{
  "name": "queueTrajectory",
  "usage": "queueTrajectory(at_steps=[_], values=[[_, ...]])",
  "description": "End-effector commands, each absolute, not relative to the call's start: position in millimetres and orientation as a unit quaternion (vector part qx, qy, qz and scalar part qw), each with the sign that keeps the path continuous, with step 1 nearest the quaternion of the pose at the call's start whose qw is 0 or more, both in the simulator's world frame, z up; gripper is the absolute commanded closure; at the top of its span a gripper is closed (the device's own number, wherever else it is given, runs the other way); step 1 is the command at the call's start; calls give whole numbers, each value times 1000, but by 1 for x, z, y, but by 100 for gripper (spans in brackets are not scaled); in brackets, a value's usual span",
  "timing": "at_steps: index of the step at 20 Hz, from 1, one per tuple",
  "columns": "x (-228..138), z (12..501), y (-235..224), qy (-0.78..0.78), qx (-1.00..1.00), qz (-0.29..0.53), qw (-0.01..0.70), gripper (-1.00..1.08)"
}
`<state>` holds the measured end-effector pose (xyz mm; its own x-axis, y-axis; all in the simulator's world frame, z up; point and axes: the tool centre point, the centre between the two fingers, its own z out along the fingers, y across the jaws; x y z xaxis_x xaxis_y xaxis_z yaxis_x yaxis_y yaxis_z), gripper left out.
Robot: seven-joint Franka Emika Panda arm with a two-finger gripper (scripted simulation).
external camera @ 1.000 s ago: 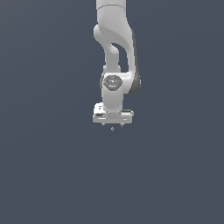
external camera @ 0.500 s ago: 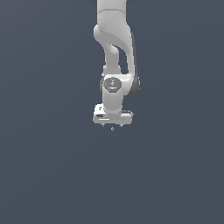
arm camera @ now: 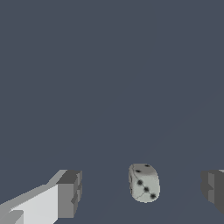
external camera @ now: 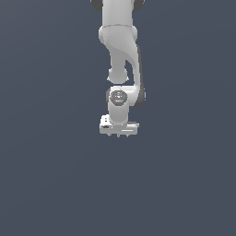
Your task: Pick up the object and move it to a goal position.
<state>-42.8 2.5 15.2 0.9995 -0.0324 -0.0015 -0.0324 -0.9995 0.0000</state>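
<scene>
Exterior view: one white arm (external camera: 120, 55) descends from the upper edge over a uniform dark grey floor (external camera: 46, 175) and ends in one gripper (external camera: 119, 135), whose fingertips show only as short stubs under the crossbar. The object shows here only as a small pale speck between the fingertips, just under the middle of the crossbar. No goal marker is visible. Wrist view: one object, a pale rounded die (arm camera: 144, 183) with black pips, sits between two fingers, one (arm camera: 70, 192) well to one side and the other (arm camera: 214, 190) at the frame edge. Clear floor shows on both sides of the die, so neither pad touches it and the pincer is released, spread wide. Whether the die rests on the floor or the pads reach its level cannot be told with certainty, though it appears to lie on the floor. Progress, as a judgement: the approach and alignment look done, with the die bracketed by the fingers; closing, lifting and carrying to the goal are all left. Count: one arm, one gripper, two fingers, one die.
</scene>
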Motion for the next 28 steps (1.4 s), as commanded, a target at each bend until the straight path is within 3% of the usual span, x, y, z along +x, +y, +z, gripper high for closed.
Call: queueTrajectory(at_steps=[1, 3, 4, 18, 28], values=[[-42, 10, 2, 16, -1000, 0, 0, -92], [-42, 9, 3, 16, -1000, 0, 0, -92], [-42, 9, 3, 16, -1000, 0, 0, 108], [-39, 13, -3, 16, -1000, 0, 0, 108], [-10, 44, -65, 16, -1000, 0, 0, 108]])
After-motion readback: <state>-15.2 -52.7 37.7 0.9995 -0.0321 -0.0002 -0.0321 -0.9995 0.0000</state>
